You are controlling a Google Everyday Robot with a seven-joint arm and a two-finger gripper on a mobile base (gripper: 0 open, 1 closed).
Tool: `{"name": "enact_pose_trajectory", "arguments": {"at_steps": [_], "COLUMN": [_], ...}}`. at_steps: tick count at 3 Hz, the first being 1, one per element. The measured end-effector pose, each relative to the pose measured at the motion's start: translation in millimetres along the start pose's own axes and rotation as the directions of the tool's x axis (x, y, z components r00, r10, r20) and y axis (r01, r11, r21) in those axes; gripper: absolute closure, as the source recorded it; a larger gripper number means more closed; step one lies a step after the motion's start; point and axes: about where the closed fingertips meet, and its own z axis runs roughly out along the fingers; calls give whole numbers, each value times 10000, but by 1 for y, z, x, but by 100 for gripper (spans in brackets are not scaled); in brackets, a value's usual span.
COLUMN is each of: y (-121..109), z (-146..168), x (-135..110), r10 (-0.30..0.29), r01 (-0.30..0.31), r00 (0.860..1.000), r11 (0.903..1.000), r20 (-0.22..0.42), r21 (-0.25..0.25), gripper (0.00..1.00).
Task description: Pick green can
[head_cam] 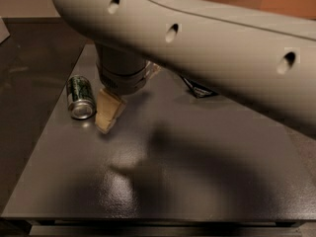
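Gripper (108, 113) hung left of the frame's centre, just right of the green can (80, 95), low over the dark table (207, 181). That can lay on its side, dark green with pale markings, silver end facing forward. The gripper was open.
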Motion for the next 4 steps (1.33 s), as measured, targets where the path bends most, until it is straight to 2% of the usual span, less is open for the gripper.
{"name": "enact_pose_trajectory", "arguments": {"at_steps": [1, 2, 3, 4], "y": [1, 7, 7, 6], "z": [15, 36, 36, 38], "x": [-19, -50, -50, -50], "r10": [686, 1659, 1660, 1945], "r01": [-687, -1672, -1672, -1959], "r00": [9976, 9855, 9855, 9801], "r11": [9975, 9853, 9852, 9800], "r20": [-106, -361, -360, -387], "r21": [-137, -363, -363, -353], "gripper": [0, 0, 0, 0]}}
